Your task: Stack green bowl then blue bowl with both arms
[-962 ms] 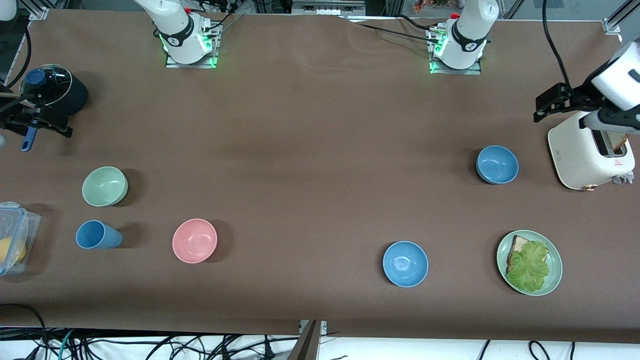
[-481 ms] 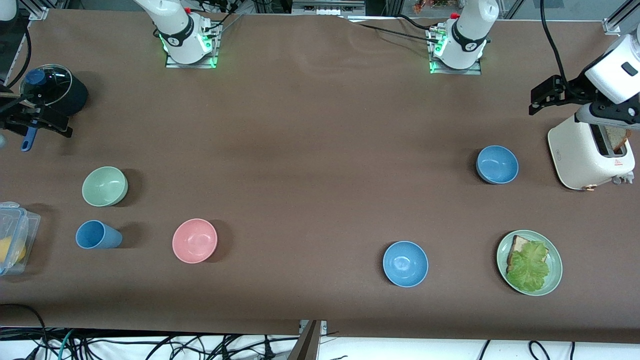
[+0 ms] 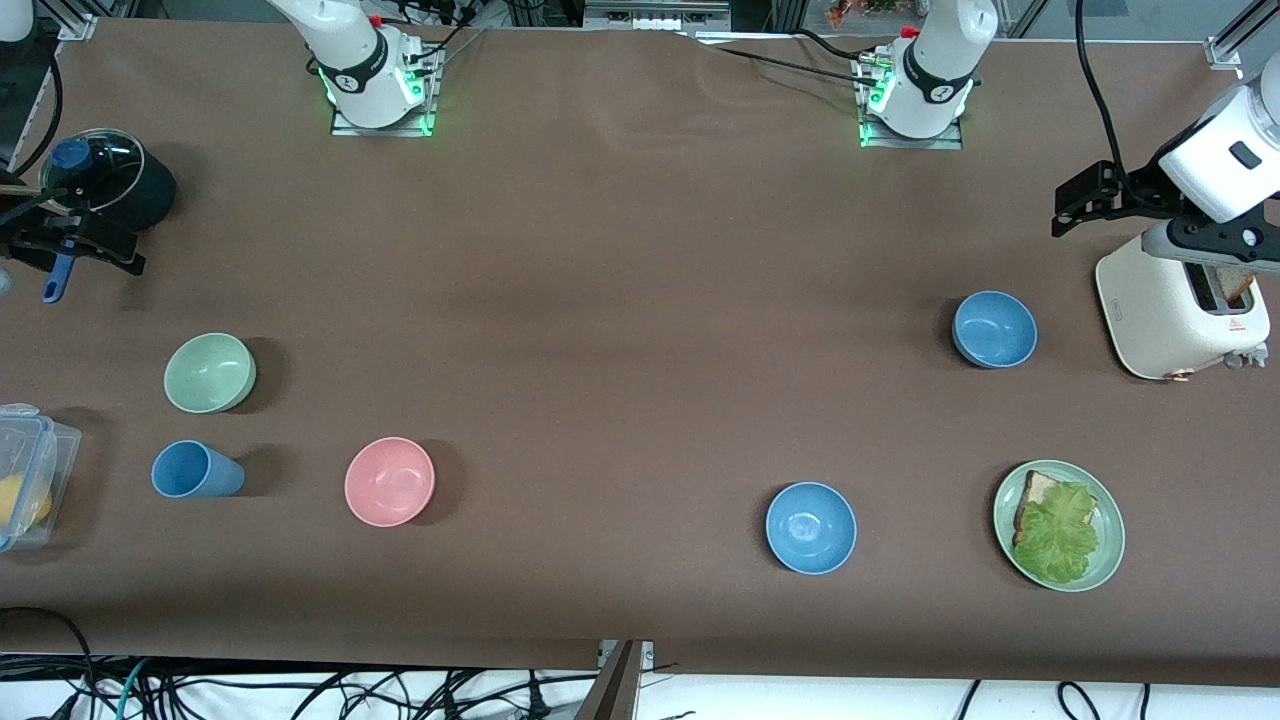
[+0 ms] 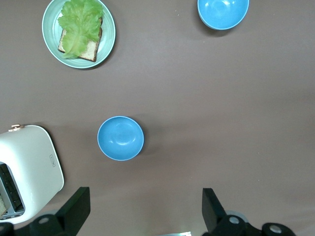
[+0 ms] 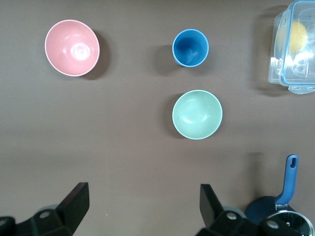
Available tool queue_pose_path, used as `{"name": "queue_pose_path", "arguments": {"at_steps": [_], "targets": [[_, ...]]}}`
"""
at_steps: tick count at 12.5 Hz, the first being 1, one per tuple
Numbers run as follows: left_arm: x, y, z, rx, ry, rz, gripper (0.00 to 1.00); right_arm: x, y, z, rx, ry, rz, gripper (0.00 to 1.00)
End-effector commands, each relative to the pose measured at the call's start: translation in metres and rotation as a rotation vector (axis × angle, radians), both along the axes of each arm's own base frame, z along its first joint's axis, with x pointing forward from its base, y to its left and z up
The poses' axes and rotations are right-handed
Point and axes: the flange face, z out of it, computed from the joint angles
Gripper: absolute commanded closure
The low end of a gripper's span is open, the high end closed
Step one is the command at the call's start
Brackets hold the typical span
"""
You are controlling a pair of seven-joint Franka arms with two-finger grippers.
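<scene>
The left gripper [image 3: 1075, 205] hangs in the air near the toaster [image 3: 1180, 310], at the left arm's end of the table; its two fingers [image 4: 74, 209] stand wide apart and hold nothing. Close to the toaster, toward the middle of the table, sits one blue bowl [image 3: 994, 329], upright and empty. A second blue bowl [image 3: 811, 527] lies nearer to the front camera, and beside it, toward the left arm's end, is a green plate [image 3: 1105, 560] with bread and lettuce on it. The right gripper [image 3: 70, 245] hangs over the black pot [image 3: 110, 185] with a glass lid, at the right arm's end of the table; its fingers [image 5: 74, 201] are also fully spread and empty. The green bowl [image 3: 209, 372] stands on the table nearer to the front camera than the pot, upright and empty, apart from every other thing. Just nearer than it is a blue cup [image 3: 195, 470], and the pink bowl [image 3: 389, 481] lies beside the cup, toward the middle of the table. A clear plastic box [image 3: 25, 475] with something yellow inside stands at the table's edge near the cup.
</scene>
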Motion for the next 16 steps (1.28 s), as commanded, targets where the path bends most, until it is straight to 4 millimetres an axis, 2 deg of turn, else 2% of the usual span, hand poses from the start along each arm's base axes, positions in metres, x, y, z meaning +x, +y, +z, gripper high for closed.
{"name": "queue_pose_path", "arguments": {"at_steps": [1,2,4,6,7,8,10,12,14,16], "targets": [[0.002,0.008,0.007,0.005,0.002,0.003,0.00,0.008,-0.004,-0.011,0.012,0.017,0.002,0.01],[0.003,0.008,0.006,0.004,0.002,0.006,0.00,0.013,-0.010,-0.026,0.012,0.045,-0.009,0.01],[0.003,0.005,0.007,0.003,-0.001,0.000,0.00,0.015,-0.028,-0.040,0.013,0.075,-0.043,0.01],[0.003,0.005,0.005,0.005,0.002,0.000,0.00,0.020,-0.062,-0.060,0.015,0.098,-0.098,0.01],[0.003,0.004,0.006,0.005,0.001,-0.001,0.00,0.022,-0.085,-0.082,0.028,0.128,-0.134,0.01],[0.004,0.001,0.004,0.005,0.002,-0.006,0.00,0.019,-0.112,-0.094,0.038,0.143,-0.141,0.01],[0.006,0.000,-0.001,0.006,0.013,-0.008,0.00,0.022,-0.155,-0.131,0.096,0.149,-0.082,0.01],[0.009,0.001,-0.006,0.009,0.022,-0.006,0.00,0.022,-0.185,-0.170,0.147,0.167,-0.087,0.01],[0.009,-0.007,-0.008,0.009,0.025,-0.018,0.00,0.026,-0.205,-0.209,0.167,0.163,-0.027,0.01],[0.014,-0.009,-0.016,0.011,0.040,-0.020,0.00,0.020,-0.225,-0.248,0.235,0.146,-0.031,0.01]]}}
